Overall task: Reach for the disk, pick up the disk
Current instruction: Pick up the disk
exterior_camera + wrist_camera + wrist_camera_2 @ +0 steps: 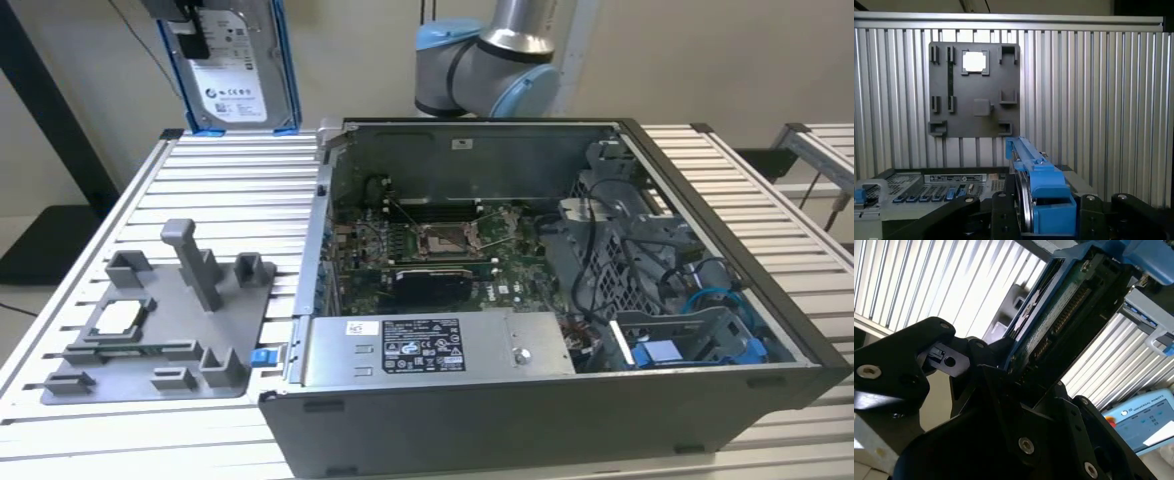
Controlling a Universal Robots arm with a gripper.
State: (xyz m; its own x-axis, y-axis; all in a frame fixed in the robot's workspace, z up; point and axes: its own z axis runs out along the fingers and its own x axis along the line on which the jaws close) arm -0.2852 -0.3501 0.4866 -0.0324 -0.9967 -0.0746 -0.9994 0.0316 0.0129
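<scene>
Grips the disk (240, 75) in the claw (195, 30), clamped tight on its upper end in the exterior view. Holds it upright and clear of the tabletop (200, 170), long axis vertical, free end pointing straight down from the claw. Turns a silver-grey face toward that camera, with a white label (230, 100) on the part below the claw; dark print and a round mark there, too small to make out. Wears a blue frame (284, 80) down both long edges. In the first wrist view, looks along the disk (1034, 165) edge-on, pinched between black fingers (1094, 215) of the claw (1046, 210), long axis aimed away from the claw toward a grey parts tray (974, 115) lying flat on the tabletop (1094, 100) well beyond it. Keeps a small square silver chip (974, 61) in one pocket of that tray. In the second wrist view, presents the other face of the disk (1054, 325): a green circuit board with a row of connector pins (1071, 305), blue edging alongside, black fingers (979, 352) of the claw (1019, 375) pressed on either side. Well below the claw and off toward the exterior view's right, an open computer case (534, 420) resting on the tabletop, with a white sticker (420, 345) on its inner metal box, print not legible.
</scene>
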